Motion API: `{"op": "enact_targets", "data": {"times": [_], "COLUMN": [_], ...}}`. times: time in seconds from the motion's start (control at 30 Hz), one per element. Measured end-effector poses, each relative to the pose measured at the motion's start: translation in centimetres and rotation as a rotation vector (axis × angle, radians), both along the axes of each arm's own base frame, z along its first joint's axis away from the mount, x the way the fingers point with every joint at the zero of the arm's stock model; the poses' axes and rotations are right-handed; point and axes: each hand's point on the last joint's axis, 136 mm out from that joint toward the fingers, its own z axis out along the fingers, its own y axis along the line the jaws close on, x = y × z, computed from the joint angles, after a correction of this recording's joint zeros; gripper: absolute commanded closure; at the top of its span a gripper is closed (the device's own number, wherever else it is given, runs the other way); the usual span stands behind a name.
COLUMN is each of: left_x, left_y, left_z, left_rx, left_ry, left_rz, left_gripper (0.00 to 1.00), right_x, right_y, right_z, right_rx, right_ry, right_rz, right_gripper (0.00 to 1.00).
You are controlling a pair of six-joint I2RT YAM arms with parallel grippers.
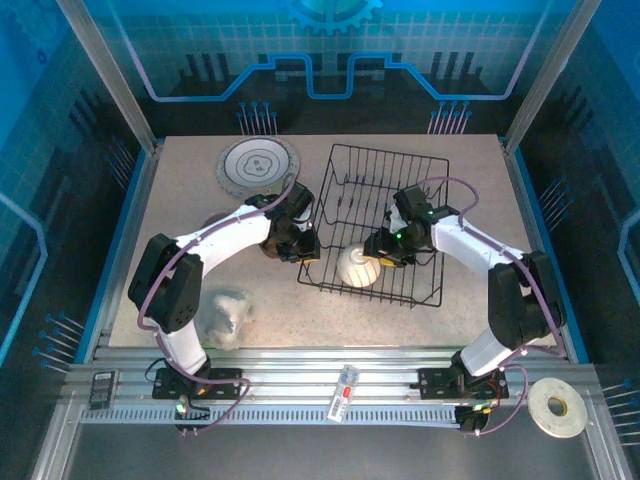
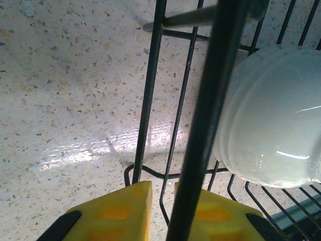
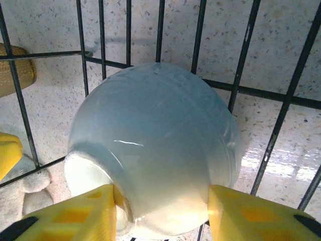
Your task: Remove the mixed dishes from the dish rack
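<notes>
Your right gripper (image 1: 383, 248) reaches into the black wire dish rack (image 1: 372, 190), which stands at the middle of the speckled beige surface (image 1: 170, 190). Its jaws grasp a small white ceramic bowl (image 1: 358, 266). The bowl lies overturned on the rack's floor near its 7 o'clock corner, with its foot tipped toward the wrist camera. In your right wrist view, one of the yellow fingers (image 3: 75, 218) presses against the bowl's foot ring at 7 o'clock. The other presses against its wall at 5 o'clock.

Your left gripper (image 1: 298, 243) sits at the rack's 9 o'clock side, jaws part open around a wire of its raised wall. In your left wrist view that wire runs between the two nearly closed fingers, and the bowl sits at 3 o'clock, inside the rack.

A large round white plate with a patterned face (image 1: 258, 165) lies flat on the surface at 11 o'clock, outside the rack and near its far-left corner. A small brown cup (image 3: 15, 70) shows in part at 10 o'clock of your right wrist view, on the surface beyond the rack's wires. A whitish shapeless plastic lump (image 1: 224, 312) rests on the surface at 7 o'clock, beside the left arm. A white tape ring (image 1: 557, 407) lies at 5 o'clock, off the surface, near the right arm's base.
</notes>
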Motion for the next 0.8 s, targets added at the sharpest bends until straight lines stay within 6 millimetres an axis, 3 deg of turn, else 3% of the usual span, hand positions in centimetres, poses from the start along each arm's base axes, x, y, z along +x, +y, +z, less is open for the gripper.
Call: {"op": "enact_targets", "data": {"times": [0.23,0.8], "left_x": [-0.2,-0.4], "left_y": [0.1,0.1], "left_z": [0.0,1.3], "left_rx": [-0.004,-0.026], "left_ry": [-0.003,-0.026], "left_rz": [0.005,0.022], "left_gripper": [0.79,0.46], "right_x": [-0.1,0.2], "right_y": [0.0,1.2], "right_z": [0.1,0.3], "right_rx": [0.041,0.171], "right_ry": [-0.022,-0.04], "right_rz": [-0.011,-0.027], "right_gripper": [0.67,0.76]}}
